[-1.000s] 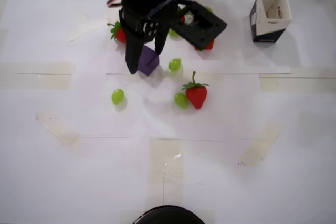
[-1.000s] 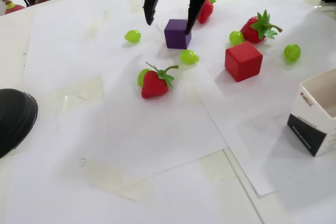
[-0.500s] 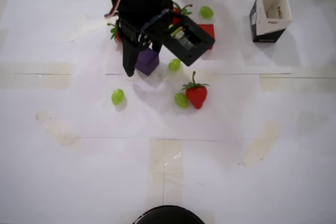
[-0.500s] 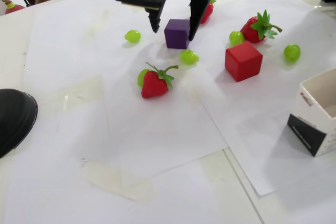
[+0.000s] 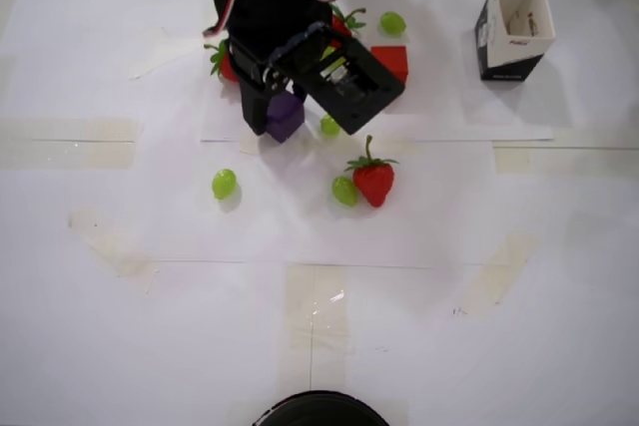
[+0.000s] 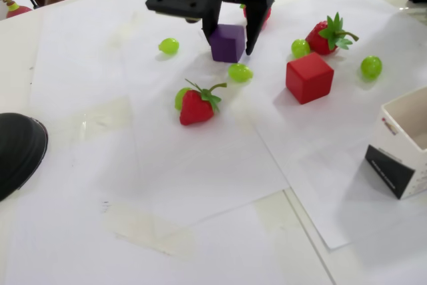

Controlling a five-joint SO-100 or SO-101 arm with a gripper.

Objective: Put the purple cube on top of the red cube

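The purple cube [image 5: 286,117] [image 6: 227,43] sits on the white paper near the middle, under the arm. My black gripper [image 5: 283,112] [image 6: 228,45] reaches down over it, with one finger tight against each side of the cube; the jaws look closed on it, and the cube is still at paper level. The red cube [image 5: 392,60] [image 6: 309,77] rests on the paper a short way to the right in the fixed view, apart from the gripper; in the overhead view the arm covers part of it.
Strawberries lie around: one in front [image 6: 197,106] [image 5: 373,179], one behind the red cube [image 6: 327,35]. Several green grapes are scattered about [image 6: 239,72] [image 6: 169,46] [image 6: 371,67]. An open white-and-black box [image 6: 407,145] [image 5: 514,27] stands at the right. A black round object [image 6: 17,151] is at the left edge.
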